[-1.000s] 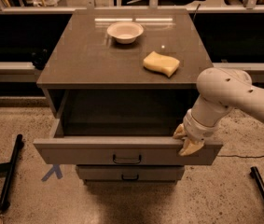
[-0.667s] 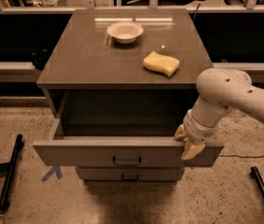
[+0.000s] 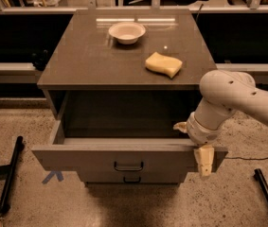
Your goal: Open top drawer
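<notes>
One top drawer [image 3: 76, 156], pulled well out, cavity dark; its front sits a touch further out than a second ago. One gripper [image 3: 196, 145] at the front's right end, still over the upper edge. The fingers [image 3: 204, 161] are open astride the panel, one inside, one outside. Handle [image 3: 128, 166] untouched. Bowl [image 3: 127, 32] and sponge [image 3: 164, 64] on the surface [image 3: 86, 56], unmoved. Judgement: opening all but done; the panel is released.

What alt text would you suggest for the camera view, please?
The top drawer of a grey-brown cabinet stands open, with the gripper at the right end of its front panel. A white bowl and a yellow sponge sit on top.
</notes>
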Controlling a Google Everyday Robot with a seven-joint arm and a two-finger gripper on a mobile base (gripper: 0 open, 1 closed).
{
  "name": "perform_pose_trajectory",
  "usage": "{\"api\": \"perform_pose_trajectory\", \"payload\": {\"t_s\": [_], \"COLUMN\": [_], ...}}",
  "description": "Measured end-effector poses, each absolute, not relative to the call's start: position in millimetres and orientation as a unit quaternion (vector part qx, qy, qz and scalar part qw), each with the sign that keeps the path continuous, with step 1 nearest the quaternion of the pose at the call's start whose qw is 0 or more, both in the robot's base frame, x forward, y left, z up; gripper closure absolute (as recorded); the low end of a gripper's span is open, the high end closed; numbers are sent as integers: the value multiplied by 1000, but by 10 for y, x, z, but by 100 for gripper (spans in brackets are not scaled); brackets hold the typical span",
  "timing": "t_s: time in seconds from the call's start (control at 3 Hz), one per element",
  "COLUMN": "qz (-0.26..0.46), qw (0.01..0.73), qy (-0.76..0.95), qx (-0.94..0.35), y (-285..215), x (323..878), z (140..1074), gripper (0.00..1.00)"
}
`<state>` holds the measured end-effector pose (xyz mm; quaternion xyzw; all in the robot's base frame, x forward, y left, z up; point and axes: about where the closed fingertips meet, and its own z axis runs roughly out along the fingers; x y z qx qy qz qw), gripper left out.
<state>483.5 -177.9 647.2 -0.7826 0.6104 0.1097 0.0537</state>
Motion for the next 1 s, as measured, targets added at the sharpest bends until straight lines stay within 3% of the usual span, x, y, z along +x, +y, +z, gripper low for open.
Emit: {"api": "perform_pose_trajectory", "payload": {"t_s": [1.0], "qz": [60], "qw": [85], "qy": [624], "qx": [-775], "y": [-2008], "x": [4881], "z": [6951], "gripper": [0]}}
